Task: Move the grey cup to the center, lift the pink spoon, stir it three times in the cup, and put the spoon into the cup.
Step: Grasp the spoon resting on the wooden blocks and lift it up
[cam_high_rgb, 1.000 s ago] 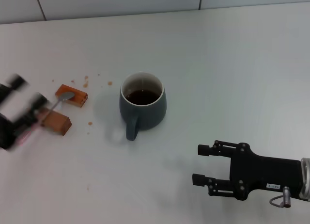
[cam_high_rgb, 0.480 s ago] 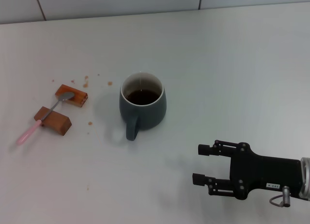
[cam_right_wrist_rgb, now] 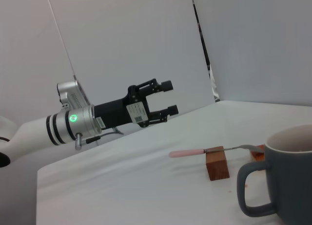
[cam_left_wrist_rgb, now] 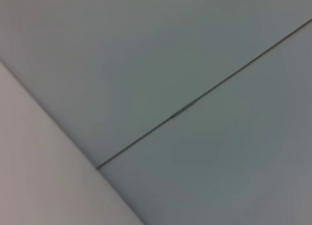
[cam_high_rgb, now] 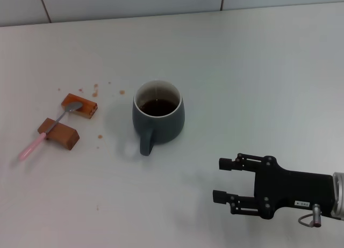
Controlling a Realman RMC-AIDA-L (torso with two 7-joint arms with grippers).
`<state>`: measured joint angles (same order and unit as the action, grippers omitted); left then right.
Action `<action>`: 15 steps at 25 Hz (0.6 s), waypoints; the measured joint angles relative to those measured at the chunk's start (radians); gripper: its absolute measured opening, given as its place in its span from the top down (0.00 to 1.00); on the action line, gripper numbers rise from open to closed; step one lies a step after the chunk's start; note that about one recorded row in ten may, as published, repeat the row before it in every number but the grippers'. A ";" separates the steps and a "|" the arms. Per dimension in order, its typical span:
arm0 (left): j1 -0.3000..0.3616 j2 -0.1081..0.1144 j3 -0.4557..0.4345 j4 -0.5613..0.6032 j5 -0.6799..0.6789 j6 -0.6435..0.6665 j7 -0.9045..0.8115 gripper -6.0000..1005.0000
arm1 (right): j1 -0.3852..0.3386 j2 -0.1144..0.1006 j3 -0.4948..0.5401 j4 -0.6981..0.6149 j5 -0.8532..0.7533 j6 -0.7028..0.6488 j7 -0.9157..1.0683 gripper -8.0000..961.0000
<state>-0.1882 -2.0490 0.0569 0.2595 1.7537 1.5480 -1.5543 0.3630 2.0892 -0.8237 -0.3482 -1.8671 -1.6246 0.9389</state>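
Grey cup [cam_high_rgb: 158,116] — one; pink spoon [cam_high_rgb: 47,131] across two blocks [cam_high_rgb: 69,121] — both pincers [cam_high_rgb: 222,179] [cam_right_wrist_rgb: 169,98] spread.

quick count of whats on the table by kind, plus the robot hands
grey cup: 1
pink spoon: 1
brown blocks: 2
robot hands: 2, the right hand open near the table's front edge, the left hand open, raised off the table beyond the spoon
Total: 6

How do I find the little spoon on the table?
Start at the grey cup in the middle of the white table. To the robot's left lie two brown blocks. The pink spoon bridges them, the only thin thing with a pink handle and silver bowl.
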 joint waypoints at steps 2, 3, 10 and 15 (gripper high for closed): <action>0.001 0.001 0.000 0.000 0.013 -0.004 -0.010 0.20 | 0.002 0.000 0.000 0.000 0.002 0.000 0.000 0.22; 0.001 0.001 0.000 0.000 0.017 -0.006 -0.012 0.20 | 0.002 0.000 0.000 0.000 0.002 0.001 0.000 0.22; 0.004 -0.003 0.000 -0.002 0.043 -0.027 -0.021 0.20 | 0.005 0.000 0.000 0.000 0.007 0.002 -0.009 0.22; 0.007 -0.003 0.000 -0.002 0.053 -0.037 -0.026 0.20 | 0.005 0.000 0.000 0.000 0.008 0.002 -0.009 0.22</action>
<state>-0.1814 -2.0523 0.0567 0.2571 1.8067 1.5110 -1.5807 0.3682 2.0893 -0.8237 -0.3482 -1.8595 -1.6228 0.9296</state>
